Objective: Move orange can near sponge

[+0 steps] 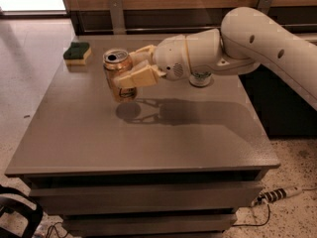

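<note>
Transport step. Gripper [125,69] clamped on orange can [115,63], upright, lifted clear of grey table [148,143], shadow beneath. Sponge [78,52] near, at far-left corner. Next: carry left and back, lower beside sponge, release.

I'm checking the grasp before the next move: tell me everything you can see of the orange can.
The coppery orange metal drink can has a silver top and is roughly upright. It seems to hang just above the grey tabletop, with its shadow beneath it. The gripper, over the table's rear left part, holds it, with cream fingers pressed against its sides. The can is to the right of the yellow and green sponge and is not touching it.
</note>
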`<state>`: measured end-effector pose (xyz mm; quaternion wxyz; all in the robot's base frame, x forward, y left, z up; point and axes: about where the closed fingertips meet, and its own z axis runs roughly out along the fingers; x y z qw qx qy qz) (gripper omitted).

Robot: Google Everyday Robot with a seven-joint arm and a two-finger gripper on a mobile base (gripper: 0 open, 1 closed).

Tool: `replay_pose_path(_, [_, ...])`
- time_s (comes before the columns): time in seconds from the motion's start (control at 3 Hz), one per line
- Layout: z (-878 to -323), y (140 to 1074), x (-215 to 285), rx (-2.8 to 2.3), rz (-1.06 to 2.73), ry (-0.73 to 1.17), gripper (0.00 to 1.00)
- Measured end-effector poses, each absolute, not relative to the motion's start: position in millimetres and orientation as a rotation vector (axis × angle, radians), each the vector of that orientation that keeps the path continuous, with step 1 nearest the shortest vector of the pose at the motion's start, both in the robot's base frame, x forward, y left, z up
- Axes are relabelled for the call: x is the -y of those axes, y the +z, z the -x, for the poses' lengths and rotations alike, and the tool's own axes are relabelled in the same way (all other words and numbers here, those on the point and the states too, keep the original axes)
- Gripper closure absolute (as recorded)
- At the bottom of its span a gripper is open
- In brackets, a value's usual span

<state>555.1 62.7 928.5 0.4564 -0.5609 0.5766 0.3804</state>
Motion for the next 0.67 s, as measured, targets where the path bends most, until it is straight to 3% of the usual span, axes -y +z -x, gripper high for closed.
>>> replay_pose_path(0.67, [-623, 946, -80, -1.440, 1.294, 0.903, 1.00])
